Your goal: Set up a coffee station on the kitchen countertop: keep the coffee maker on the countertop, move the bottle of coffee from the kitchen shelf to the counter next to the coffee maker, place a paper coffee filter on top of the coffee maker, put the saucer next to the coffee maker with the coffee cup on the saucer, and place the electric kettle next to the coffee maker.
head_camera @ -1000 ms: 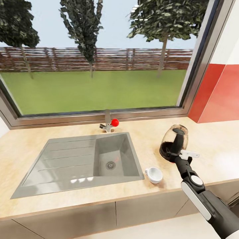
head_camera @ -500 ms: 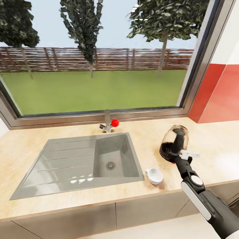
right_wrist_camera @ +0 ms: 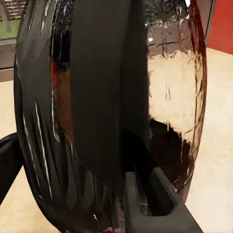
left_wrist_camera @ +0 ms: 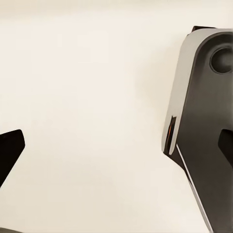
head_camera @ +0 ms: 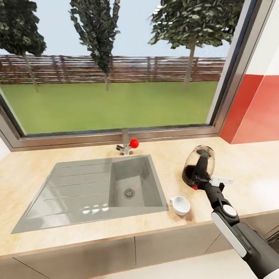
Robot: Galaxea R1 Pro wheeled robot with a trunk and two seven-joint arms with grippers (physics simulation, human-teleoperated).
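Head view: my right arm reaches over the light wood-grain kitchen surface (head_camera: 58, 240), its fingers (head_camera: 200, 181) closed on the black handle of the rounded clear-glass electric kettle (head_camera: 197, 164), which stands upright with its black base and red switch nearest the fingers. The small white handled coffee cup (head_camera: 180, 204) sits on the surface to the inner side of the fingers, near but apart from the kettle, just beside the grey steel sink (head_camera: 97, 186). Right wrist view: the kettle (right_wrist_camera: 165, 97) sits close between my fingers (right_wrist_camera: 73, 177), handle foremost. Left wrist view: my left fingers (left_wrist_camera: 116, 145) stand wide apart, holding nothing, over a pale floor (left_wrist_camera: 92, 87).
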